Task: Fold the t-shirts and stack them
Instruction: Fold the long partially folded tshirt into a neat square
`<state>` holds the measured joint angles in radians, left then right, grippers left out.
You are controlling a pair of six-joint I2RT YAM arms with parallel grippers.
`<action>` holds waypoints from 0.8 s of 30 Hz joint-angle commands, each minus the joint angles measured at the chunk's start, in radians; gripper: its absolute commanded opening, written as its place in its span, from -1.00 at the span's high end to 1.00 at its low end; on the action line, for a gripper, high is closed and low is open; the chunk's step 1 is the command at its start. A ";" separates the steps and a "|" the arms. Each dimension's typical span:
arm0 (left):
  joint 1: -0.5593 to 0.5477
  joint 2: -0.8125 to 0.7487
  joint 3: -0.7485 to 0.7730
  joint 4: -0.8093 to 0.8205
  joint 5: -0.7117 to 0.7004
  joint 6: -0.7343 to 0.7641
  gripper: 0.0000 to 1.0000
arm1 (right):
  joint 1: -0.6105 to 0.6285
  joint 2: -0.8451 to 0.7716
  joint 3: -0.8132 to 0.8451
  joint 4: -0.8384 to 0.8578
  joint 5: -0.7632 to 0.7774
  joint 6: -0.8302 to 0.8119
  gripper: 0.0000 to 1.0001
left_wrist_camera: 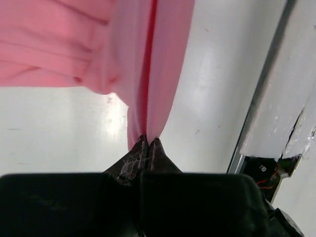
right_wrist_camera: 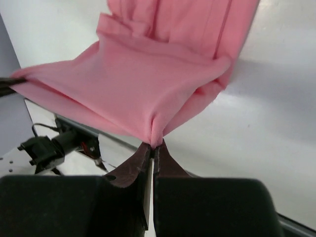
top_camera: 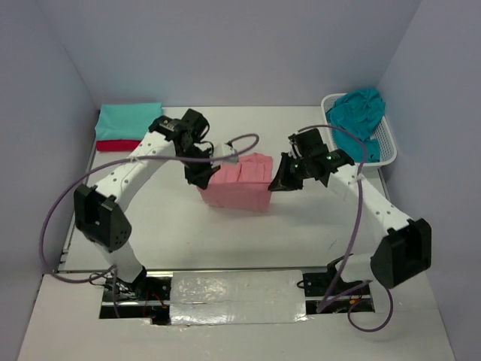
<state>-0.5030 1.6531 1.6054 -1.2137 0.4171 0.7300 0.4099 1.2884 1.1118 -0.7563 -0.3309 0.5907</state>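
The salmon pink t-shirt (top_camera: 239, 186) hangs stretched between both grippers above the middle of the table. My left gripper (top_camera: 200, 175) is shut on its left corner (left_wrist_camera: 148, 113). My right gripper (top_camera: 279, 183) is shut on its right corner (right_wrist_camera: 158, 94). The light mint-teal shirt (top_camera: 128, 119) lies folded on top of the crimson red shirt (top_camera: 118, 144) at the far left. The darker teal-blue shirt (top_camera: 359, 111) is bunched in the basket at the far right.
The white lattice basket (top_camera: 382, 147) stands at the far right corner. Purple cables loop from both arms, one near the shirt (top_camera: 244, 141). The table's metal edge rail shows in the left wrist view (left_wrist_camera: 266, 89).
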 commanded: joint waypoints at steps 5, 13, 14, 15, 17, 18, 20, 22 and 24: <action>0.165 0.344 0.394 -0.061 -0.031 -0.101 1.00 | -0.114 0.280 0.253 -0.012 -0.028 -0.114 1.00; 0.172 0.600 0.697 -0.021 -0.095 -0.103 1.00 | -0.197 0.561 0.532 -0.060 -0.046 -0.157 1.00; 0.172 0.628 0.712 -0.012 -0.106 -0.101 1.00 | -0.212 0.581 0.548 -0.066 -0.046 -0.160 1.00; 0.172 0.635 0.712 -0.001 -0.112 -0.106 1.00 | -0.218 0.600 0.562 -0.064 -0.049 -0.160 1.00; 0.172 0.643 0.690 0.063 -0.136 -0.116 1.00 | -0.227 0.646 0.576 -0.052 -0.062 -0.158 1.00; 0.172 0.643 0.677 0.087 -0.141 -0.129 0.98 | -0.238 0.661 0.582 -0.046 -0.074 -0.157 1.00; 0.172 0.645 0.647 0.144 -0.162 -0.136 0.87 | -0.240 0.718 0.612 -0.054 -0.085 -0.164 1.00; 0.172 0.660 0.640 0.166 -0.181 -0.149 0.78 | -0.243 0.755 0.631 -0.051 -0.102 -0.163 1.00; 0.172 0.678 0.645 0.181 -0.208 -0.161 0.79 | -0.249 0.804 0.641 -0.026 -0.109 -0.155 1.00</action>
<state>-0.3477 2.3028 2.2528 -1.0714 0.2989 0.5987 0.1848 2.0537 1.7023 -0.7773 -0.4385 0.4519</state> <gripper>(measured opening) 0.104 0.023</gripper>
